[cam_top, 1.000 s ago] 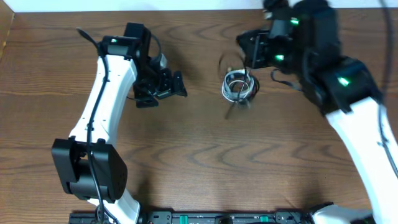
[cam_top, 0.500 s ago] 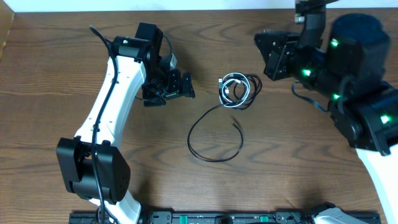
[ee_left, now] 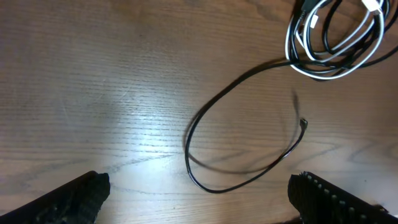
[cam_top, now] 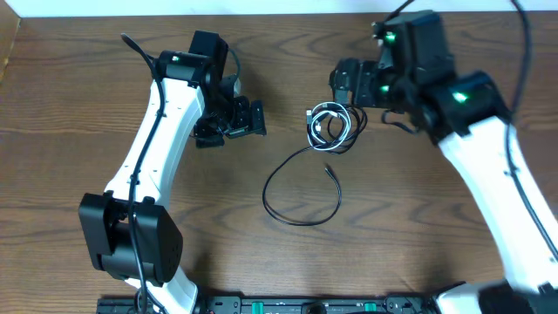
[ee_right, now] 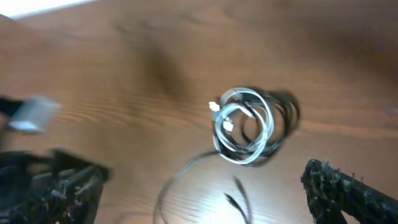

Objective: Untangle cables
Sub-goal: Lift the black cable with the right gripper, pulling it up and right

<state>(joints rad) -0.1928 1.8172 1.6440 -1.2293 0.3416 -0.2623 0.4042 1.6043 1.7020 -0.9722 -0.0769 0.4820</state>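
Right end effector (cam_top: 347, 85): fingers spread wide, nothing between them, nothing held. It hangs over the surface (cam_top: 418, 227) just beside the upper right edge of the coil of cables (cam_top: 333, 126). Whether it touches the coil cannot be told from overhead. The wrist pitches down toward the coil. The white forearm runs back to the lower right and out of frame.

Left end effector (cam_top: 234, 120): also wide open and empty. It points right, toward the coil, well apart from it. The wrist folds under the elbow at the top, and the white link slopes down-left to a dark base joint (cam_top: 131, 244) near the front edge.

Cables: the coil lies upper centre, between the 2 end effectors. 1 black cable (cam_top: 266, 196) leaves its lower left side, sweeps a wide open loop toward the front and curls back up. Its plug end (cam_top: 329, 171) lies free just below the coil.

View differences:
- Overhead shows most of both arms, but the coil's strands merge.
- The left wrist view is sharp. It shows the white cable (ee_left: 290, 45) wound together with black strands, and the loop's faint shadow on the wood.
- The right wrist view is motion-blurred. It shows the coil from above with a white plug (ee_right: 214, 107) at its upper left rim, and dark fingertips in the 2 lower corners.

The number of black strands in the coil cannot be told.
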